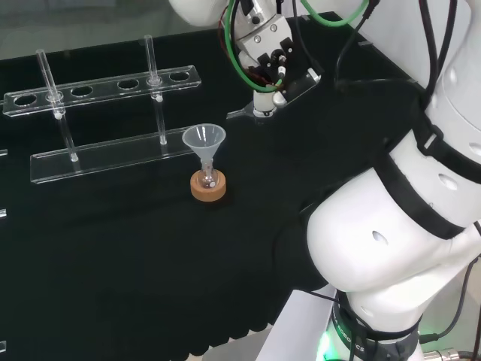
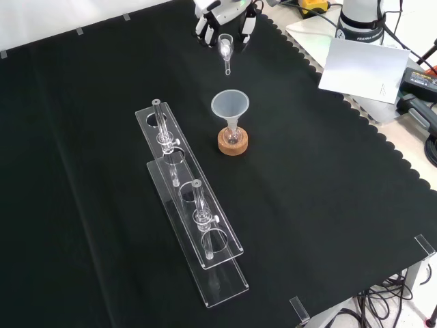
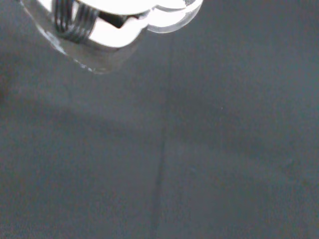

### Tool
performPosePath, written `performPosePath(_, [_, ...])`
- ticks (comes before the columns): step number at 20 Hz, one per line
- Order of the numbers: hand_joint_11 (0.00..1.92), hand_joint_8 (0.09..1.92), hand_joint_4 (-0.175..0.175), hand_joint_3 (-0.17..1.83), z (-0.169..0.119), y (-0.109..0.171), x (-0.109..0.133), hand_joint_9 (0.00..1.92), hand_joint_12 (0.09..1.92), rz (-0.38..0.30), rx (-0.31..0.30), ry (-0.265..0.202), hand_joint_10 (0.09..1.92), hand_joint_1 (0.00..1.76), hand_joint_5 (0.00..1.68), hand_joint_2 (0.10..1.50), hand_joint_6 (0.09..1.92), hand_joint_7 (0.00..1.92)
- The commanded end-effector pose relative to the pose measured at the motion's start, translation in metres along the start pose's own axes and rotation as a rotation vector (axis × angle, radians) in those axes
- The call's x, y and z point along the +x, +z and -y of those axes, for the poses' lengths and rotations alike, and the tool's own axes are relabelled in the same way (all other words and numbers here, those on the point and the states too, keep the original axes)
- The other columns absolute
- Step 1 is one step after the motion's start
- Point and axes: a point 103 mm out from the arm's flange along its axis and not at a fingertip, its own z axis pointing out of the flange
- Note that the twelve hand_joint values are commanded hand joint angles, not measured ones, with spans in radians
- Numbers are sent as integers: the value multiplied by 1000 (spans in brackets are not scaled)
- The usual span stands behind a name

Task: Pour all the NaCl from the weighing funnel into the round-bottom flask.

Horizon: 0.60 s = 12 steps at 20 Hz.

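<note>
The hand (image 2: 222, 24) curls its fingers around the weighing funnel (image 2: 226, 51), whose thin spout pokes out below it. The round-bottom flask (image 2: 233, 136), wearing a plastic funnel (image 2: 229, 106), stands apart from the hand.

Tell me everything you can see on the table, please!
Cloth: one, black, covering the bench.
Rack: one, clear plastic, with round holes, left of the flask in the front view.
Tubes: two, clear, upright in the rack.
Funnel: one, clear, sitting in the flask's neck.
Flask: one, small, round, clear, on the ring.
Ring: one, cork brown, mid-cloth, under the flask.
Weighing funnel: one, clear, held at the front view's top, spout towards the funnel.
Paper: one sheet, white, beyond the cloth's edge.
Arm: one, white.
Hand: one, black and white, holding the weighing funnel.
</note>
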Motion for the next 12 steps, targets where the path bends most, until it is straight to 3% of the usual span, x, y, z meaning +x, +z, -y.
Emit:
performPosePath(1, [1094,627,175,502,-8,-4,13,1243,847,34,8,-13,116,1122,1308,727,547,812])
performPosePath(12, [1092,628,175,502,-22,-7,22,1244,850,71,37,-20,113,1122,1307,727,548,809])
